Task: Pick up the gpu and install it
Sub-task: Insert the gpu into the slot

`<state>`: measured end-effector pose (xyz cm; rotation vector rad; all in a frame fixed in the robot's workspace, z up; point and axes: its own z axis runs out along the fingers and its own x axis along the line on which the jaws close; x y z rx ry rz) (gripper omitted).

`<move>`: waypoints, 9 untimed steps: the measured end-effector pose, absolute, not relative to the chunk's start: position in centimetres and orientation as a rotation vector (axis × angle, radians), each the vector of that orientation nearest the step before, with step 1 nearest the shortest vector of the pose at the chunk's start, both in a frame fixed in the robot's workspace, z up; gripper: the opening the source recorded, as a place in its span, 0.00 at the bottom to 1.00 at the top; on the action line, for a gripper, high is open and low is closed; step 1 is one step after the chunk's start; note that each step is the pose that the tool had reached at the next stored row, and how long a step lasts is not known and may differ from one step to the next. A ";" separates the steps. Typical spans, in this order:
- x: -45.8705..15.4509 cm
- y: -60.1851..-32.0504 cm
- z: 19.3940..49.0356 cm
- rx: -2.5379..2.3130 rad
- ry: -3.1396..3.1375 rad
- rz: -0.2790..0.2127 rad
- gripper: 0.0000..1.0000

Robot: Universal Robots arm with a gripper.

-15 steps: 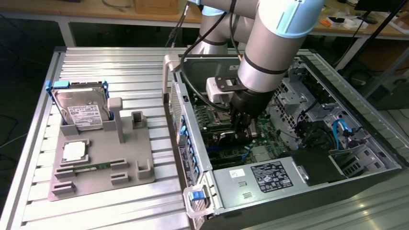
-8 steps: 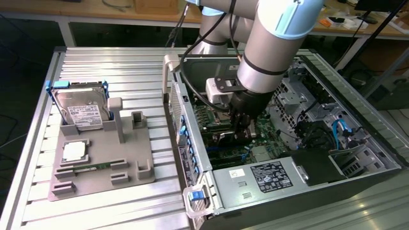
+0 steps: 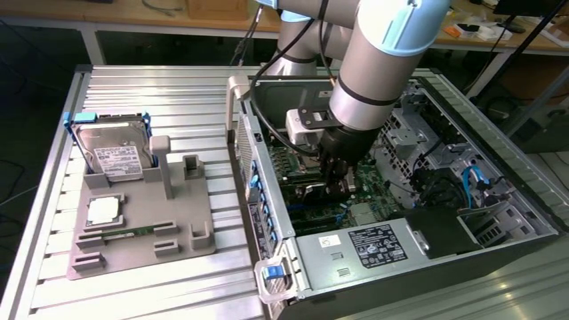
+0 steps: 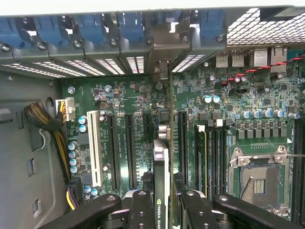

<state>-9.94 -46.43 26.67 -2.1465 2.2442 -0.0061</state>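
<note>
The gpu is a thin dark card seen edge-on in the wrist view, with a green logo near my fingers. My gripper is shut on it, one black finger on each face. The card stands over the green motherboard, between two long black expansion slots. Its silvery bracket end reaches the case's rear slot openings. I cannot tell whether the card touches a slot. In the exterior view my gripper is down inside the open computer case, and the card there is mostly hidden by the wrist.
A white slot, a cable bundle and the CPU socket flank the card. Blue latches line the rear wall. On the exterior view's left, a grey holder carries a hard drive and a memory stick.
</note>
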 end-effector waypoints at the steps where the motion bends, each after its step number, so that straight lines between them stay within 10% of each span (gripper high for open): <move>1: -9.9 -46.4 26.7 -2.147 2.244 -0.006 0.27; 9: -9.9 -46.3 26.7 -2.146 2.243 -0.004 0.27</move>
